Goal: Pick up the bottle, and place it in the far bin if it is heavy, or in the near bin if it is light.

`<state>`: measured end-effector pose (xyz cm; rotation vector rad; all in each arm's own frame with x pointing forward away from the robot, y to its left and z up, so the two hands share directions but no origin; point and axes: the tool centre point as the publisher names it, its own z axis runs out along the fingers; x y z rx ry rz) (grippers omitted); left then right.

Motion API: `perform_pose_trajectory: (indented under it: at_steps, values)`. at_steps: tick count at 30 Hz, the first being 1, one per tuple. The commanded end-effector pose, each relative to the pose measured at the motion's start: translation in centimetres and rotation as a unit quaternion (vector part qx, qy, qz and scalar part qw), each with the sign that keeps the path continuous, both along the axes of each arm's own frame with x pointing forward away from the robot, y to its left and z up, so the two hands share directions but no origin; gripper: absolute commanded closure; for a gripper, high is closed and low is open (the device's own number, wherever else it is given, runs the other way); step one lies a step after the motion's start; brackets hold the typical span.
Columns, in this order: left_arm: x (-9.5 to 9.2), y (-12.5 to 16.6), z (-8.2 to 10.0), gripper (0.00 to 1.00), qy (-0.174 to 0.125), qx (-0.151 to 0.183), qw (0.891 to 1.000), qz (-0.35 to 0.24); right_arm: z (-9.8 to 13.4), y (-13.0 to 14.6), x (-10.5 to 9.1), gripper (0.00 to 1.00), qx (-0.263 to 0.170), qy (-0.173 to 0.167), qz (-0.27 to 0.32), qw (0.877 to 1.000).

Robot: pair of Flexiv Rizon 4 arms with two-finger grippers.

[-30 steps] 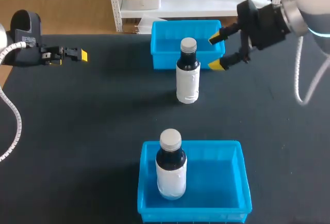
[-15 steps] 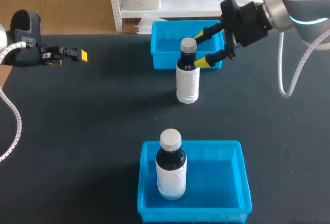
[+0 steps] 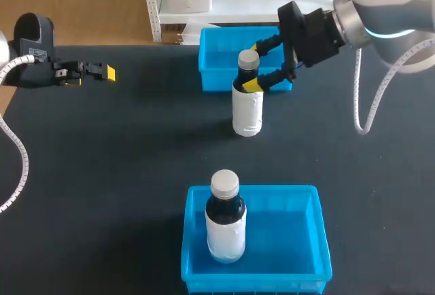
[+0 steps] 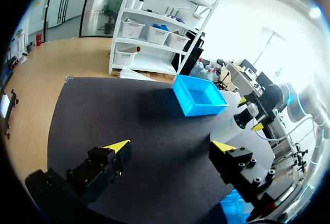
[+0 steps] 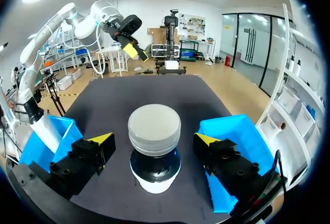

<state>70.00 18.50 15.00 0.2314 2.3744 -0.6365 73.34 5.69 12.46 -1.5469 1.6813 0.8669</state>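
A dark surface (image 3: 102, 172) takes up the middle of the room. The right arm (image 3: 380, 9) comes in from the far right corner and leans toward the centre, with its wrist turned sideways. That puts the right tool (image 3: 251, 66) level with the neck of the bottle (image 3: 247, 108). The left arm (image 3: 27, 54) lies low along the far left edge and is mostly cut off. The left tool (image 3: 107, 72) points inward, its fingers spread wide with nothing between them.

The near bin (image 3: 316, 234) is blue, its front rim is in full view, and a second bottle (image 3: 225, 223) stands upright inside. The far bin (image 3: 217, 54) sits at the back. The bottle stands upright on the surface between the two bins, just in front of the far one.

The right tool's yellow fingertips (image 5: 101, 140) sit either side of the bottle's dark neck with a gap on each side, so it is open and grips nothing. From above, the farther fingertip blends into the cap's edge.
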Motion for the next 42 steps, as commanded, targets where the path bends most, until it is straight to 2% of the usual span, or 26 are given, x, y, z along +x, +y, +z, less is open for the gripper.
perform_pose_trajectory:
  at_steps: [1, 4, 6, 7, 10, 11, 14, 19, 22, 25, 28, 29, 37, 42]
  values:
    - [0.0, 0.0, 0.0, 0.00, 0.000, 0.000, 1.000, 0.000, -0.2, 0.1, 0.1, 0.00, 0.002, 0.001, -0.001, 1.000]
    - [0.0, 0.0, 0.0, 0.00, 0.000, 0.000, 1.000, 0.000, -0.3, 0.2, 0.1, 0.00, 0.004, 0.002, -0.003, 1.000]
    - [0.0, 0.0, 0.0, 0.00, 0.000, 0.000, 1.000, 0.000, -0.5, 0.2, 0.1, 0.04, 0.006, 0.004, -0.004, 1.000]
    - [0.0, 0.0, 0.0, 0.00, 0.000, 0.000, 1.000, 0.000, -0.6, 0.2, 0.2, 0.10, 0.006, 0.005, -0.005, 1.000]
    - [0.0, 0.0, 0.0, 0.00, 0.000, 0.000, 1.000, 0.000, -0.8, 0.3, 0.1, 0.37, 0.009, 0.008, -0.005, 1.000]
    - [0.0, 0.0, 0.0, 0.00, 0.000, 0.000, 1.000, 0.000, -0.8, 0.3, 0.1, 0.41, 0.010, 0.008, -0.005, 1.000]
    - [0.0, 0.0, 0.0, 0.00, 0.000, 0.000, 1.000, 0.000, -1.0, 0.5, 0.1, 0.49, 0.011, 0.009, -0.006, 1.000]
    - [0.0, 0.0, 0.0, 0.00, 0.000, 0.000, 1.000, 0.000, -1.0, 0.6, 0.2, 0.54, 0.014, 0.009, -0.007, 1.000]
    - [0.0, 0.0, 0.0, 0.00, 0.000, 0.000, 1.000, 0.000, -0.9, 0.6, 0.2, 0.60, 0.015, 0.008, -0.007, 1.000]
    - [0.0, 0.0, 0.0, 0.00, 0.000, 0.000, 1.000, 0.000, -0.8, 0.5, 0.2, 0.74, 0.015, 0.006, -0.007, 1.000]
    - [0.0, 0.0, 0.0, 0.00, 0.000, 0.000, 1.000, 0.000, -0.3, 0.3, 0.0, 0.97, 0.015, 0.001, -0.009, 1.000]
    - [0.0, 0.0, 0.0, 0.00, 0.000, 0.000, 1.000, 0.000, 0.0, 0.2, -0.1, 1.00, 0.014, -0.002, -0.009, 1.000]
    - [0.0, 0.0, 0.0, 0.00, 0.000, 0.000, 1.000, 0.000, 3.1, -1.1, -1.2, 1.00, 0.009, -0.028, -0.020, 0.999]
    - [0.0, 0.0, 0.0, 0.00, 0.000, 0.000, 1.000, 0.000, 5.8, -2.0, -3.1, 1.00, 0.008, -0.040, -0.028, 0.999]
